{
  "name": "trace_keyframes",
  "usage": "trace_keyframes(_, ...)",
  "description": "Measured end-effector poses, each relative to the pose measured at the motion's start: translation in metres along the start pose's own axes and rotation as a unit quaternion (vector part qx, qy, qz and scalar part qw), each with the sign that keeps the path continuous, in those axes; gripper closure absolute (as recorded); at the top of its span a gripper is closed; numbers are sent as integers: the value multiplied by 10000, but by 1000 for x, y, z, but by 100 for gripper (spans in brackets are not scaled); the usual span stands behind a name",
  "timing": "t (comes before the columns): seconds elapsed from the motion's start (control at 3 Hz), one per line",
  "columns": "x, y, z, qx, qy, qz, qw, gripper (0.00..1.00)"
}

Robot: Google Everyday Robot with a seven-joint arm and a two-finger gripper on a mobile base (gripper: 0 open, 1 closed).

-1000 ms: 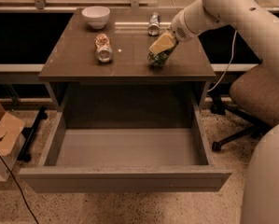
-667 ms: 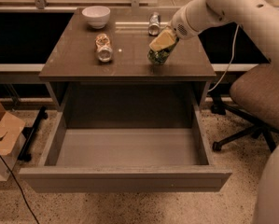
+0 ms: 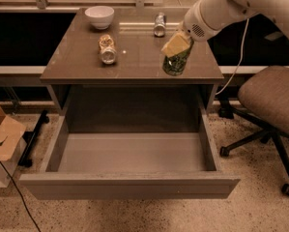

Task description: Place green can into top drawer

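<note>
Three cans are showing on the brown table [image 3: 134, 57], and I am watching the green can [image 3: 174, 66] at the table's front right part, close to the front edge and a little in from the right edge. The gripper [image 3: 177, 50] is sitting over the can's upper half, its yellowish fingers [image 3: 173, 43] pinching the green can from above, while the white arm is reaching in from beyond the table's right rear corner. The can is leaning slightly. I cannot tell whether its base is touching the tabletop or hanging just off it.

The top drawer [image 3: 129, 187] is standing pulled out below the table's front edge. Its open mouth is spanning the table's whole width, and its flat front panel is lying well forward of the table. The drawer's right wall is running forward from under the table's right side, so the can is standing just behind the drawer's right rear part.

Toward the table's back, the small silver can [image 3: 159, 24] is lying on its side near the rear edge, well apart from the green one. The tan-orange can [image 3: 107, 50] is lying on its side left of the table's middle, and a white bowl [image 3: 99, 16] is sitting near the back left corner.

An office chair [image 3: 272, 98] is standing off the table's right side, near the drawer's right wall. A cardboard box [image 3: 1, 134] is resting on the floor off the table's left side
</note>
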State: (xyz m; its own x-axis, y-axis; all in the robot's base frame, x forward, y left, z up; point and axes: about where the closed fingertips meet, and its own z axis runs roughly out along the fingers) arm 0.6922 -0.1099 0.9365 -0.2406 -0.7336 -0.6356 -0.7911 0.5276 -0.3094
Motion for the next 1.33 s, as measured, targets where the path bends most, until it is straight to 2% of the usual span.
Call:
trace_keyframes(0.33,34,24,-8,-43,330,90,9994,100)
trace_keyframes(0.67,73,55,-14,-42,490,375,9981,100)
trace_keyframes(1.0,107,89,-2,-144,524,607,9967,100)
trace_keyframes(1.33,117,98,4,-194,582,633,9961,100)
